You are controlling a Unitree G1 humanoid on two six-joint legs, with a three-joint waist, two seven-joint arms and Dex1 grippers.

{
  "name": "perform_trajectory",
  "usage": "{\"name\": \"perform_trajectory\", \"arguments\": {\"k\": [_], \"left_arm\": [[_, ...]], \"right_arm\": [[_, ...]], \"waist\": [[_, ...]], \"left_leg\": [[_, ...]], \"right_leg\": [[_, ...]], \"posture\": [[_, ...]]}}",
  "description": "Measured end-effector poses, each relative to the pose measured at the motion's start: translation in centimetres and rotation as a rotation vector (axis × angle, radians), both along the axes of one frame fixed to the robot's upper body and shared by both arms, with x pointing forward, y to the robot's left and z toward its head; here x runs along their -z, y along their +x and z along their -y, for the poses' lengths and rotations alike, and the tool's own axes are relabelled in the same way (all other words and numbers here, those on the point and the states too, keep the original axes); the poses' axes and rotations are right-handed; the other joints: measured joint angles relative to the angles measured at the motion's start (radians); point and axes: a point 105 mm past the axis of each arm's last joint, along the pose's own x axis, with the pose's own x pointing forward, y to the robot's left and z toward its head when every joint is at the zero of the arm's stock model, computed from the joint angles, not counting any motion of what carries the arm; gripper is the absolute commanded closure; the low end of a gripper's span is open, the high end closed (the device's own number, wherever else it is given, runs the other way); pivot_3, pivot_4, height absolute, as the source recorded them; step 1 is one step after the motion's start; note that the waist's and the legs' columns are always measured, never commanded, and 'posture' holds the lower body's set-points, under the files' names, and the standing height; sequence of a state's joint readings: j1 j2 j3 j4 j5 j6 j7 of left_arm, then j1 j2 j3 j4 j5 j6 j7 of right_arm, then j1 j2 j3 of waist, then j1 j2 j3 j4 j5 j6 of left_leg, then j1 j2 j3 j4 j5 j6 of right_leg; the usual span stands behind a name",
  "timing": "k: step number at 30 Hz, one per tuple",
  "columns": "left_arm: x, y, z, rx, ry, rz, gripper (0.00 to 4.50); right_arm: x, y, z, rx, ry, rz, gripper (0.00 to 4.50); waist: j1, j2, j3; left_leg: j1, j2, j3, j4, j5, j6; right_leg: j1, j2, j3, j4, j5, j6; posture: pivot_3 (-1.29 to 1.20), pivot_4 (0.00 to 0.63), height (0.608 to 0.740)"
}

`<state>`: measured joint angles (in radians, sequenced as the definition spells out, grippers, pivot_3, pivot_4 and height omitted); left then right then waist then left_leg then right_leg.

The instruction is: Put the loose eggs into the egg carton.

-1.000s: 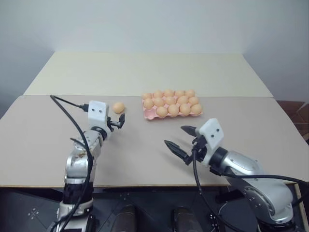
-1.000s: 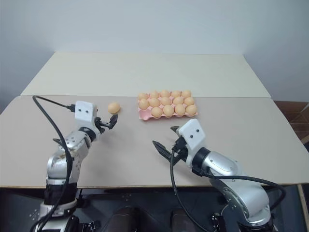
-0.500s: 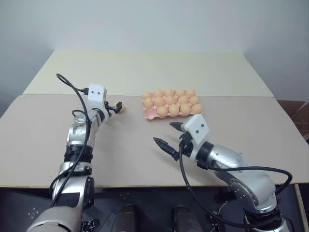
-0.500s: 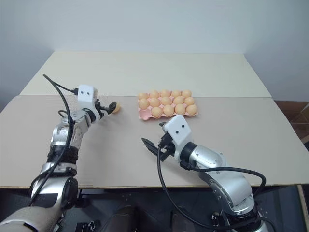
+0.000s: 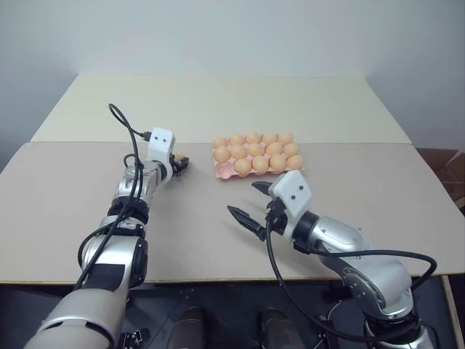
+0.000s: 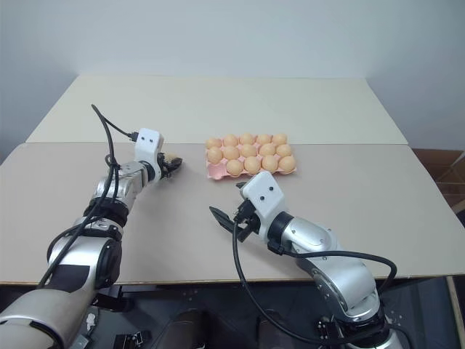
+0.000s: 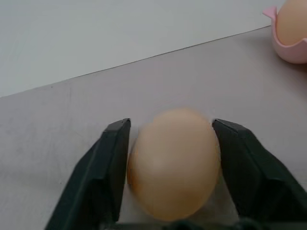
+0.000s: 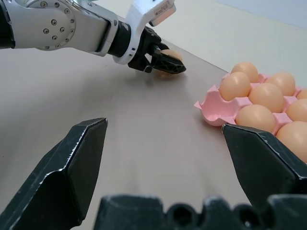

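Observation:
One loose egg, pale orange-tan, lies on the table left of the egg carton. My left gripper reaches forward low over the table and is shut on this egg, a black finger pressed to each side. From the right wrist view the egg peeks out between those fingers. The pink carton holds several eggs in three rows, and its near-left corner cup is empty. My right gripper hovers open in front of the carton, holding nothing.
The beige table has a seam running across just behind the carton, with a second tabletop beyond it reaching the white wall. A black cable loops above my left forearm.
My left gripper has moved forward to the loose egg and its fingers have closed onto it. The right gripper has drifted slightly left and stays open.

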<state>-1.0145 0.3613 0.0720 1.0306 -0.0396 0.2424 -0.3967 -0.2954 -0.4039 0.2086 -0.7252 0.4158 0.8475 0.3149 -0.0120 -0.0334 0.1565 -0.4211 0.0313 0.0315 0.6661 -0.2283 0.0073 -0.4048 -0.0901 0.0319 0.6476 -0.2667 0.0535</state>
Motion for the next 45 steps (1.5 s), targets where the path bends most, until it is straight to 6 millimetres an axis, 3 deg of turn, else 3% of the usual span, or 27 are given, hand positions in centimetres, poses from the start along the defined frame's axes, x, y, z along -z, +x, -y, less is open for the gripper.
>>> {"name": "perform_trajectory", "arguments": {"k": [7, 18, 25, 29, 35, 43, 45], "left_arm": [[-1.4, -0.1, 0.8, 0.052, 0.01, 0.075, 2.73], [-3.8, -4.6, 8.5, 0.384, 0.097, 0.217, 2.75], [-1.9, -4.8, 11.0, 0.464, 0.122, 0.162, 2.75], [-0.9, -4.6, 11.8, 0.483, 0.145, 0.147, 2.75], [-0.9, -3.9, 12.1, 0.479, 0.173, 0.158, 2.75], [-1.1, -3.7, 11.8, 0.464, 0.166, 0.168, 0.14], [-1.3, -3.8, 11.8, 0.467, 0.168, 0.177, 0.01]], "right_arm": [[0.0, -0.1, 0.2, 0.0, -0.001, -0.001, 0.0], [0.2, -0.6, 2.0, -0.018, -0.052, -0.012, 0.0], [0.2, -0.6, 2.0, -0.017, -0.052, -0.014, 0.0], [0.3, -0.6, 1.9, -0.016, -0.051, -0.015, 0.0], [0.2, -0.8, 1.9, -0.016, -0.049, -0.009, 0.0], [0.2, -0.9, 1.9, -0.012, -0.048, -0.01, 0.0], [0.2, -0.9, 1.9, -0.013, -0.048, -0.011, 0.0]], "waist": [[0.0, 0.0, 0.0], [0.001, 0.0, 0.0], [0.001, 0.0, 0.0], [0.001, 0.0, 0.0], [0.001, 0.0, 0.0], [0.002, 0.0, 0.0], [0.002, 0.0, 0.0]], "left_leg": [[-0.002, 0.0, -0.001, 0.002, 0.0, 0.0], [-0.001, 0.0, -0.002, 0.006, 0.0, 0.0], [-0.002, 0.0, -0.003, 0.007, 0.0, 0.0], [-0.002, 0.0, -0.003, 0.008, 0.0, 0.0], [-0.002, 0.0, -0.003, 0.009, 0.0, 0.0], [-0.002, 0.0, -0.003, 0.011, 0.0, 0.0], [-0.002, 0.0, -0.003, 0.012, 0.0, 0.0]], "right_leg": [[0.0, 0.0, -0.001, 0.0, 0.0, 0.0], [0.002, 0.0, -0.002, 0.003, 0.0, 0.0], [0.001, 0.0, -0.002, 0.003, 0.0, 0.0], [0.001, 0.0, -0.002, 0.003, 0.0, 0.0], [0.002, 0.0, -0.002, 0.003, 0.0, 0.0], [0.002, 0.0, -0.002, 0.006, 0.0, 0.0], [0.001, 0.0, -0.002, 0.007, 0.0, 0.0]], "posture": [[0.0, 0.15, 0.74], [0.0, 0.15, 0.74], [0.0, 0.15, 0.74], [0.0, 0.15, 0.74], [0.0, 0.15, 0.74], [0.0, 0.15, 0.74], [0.0, 0.15, 0.74]]}}
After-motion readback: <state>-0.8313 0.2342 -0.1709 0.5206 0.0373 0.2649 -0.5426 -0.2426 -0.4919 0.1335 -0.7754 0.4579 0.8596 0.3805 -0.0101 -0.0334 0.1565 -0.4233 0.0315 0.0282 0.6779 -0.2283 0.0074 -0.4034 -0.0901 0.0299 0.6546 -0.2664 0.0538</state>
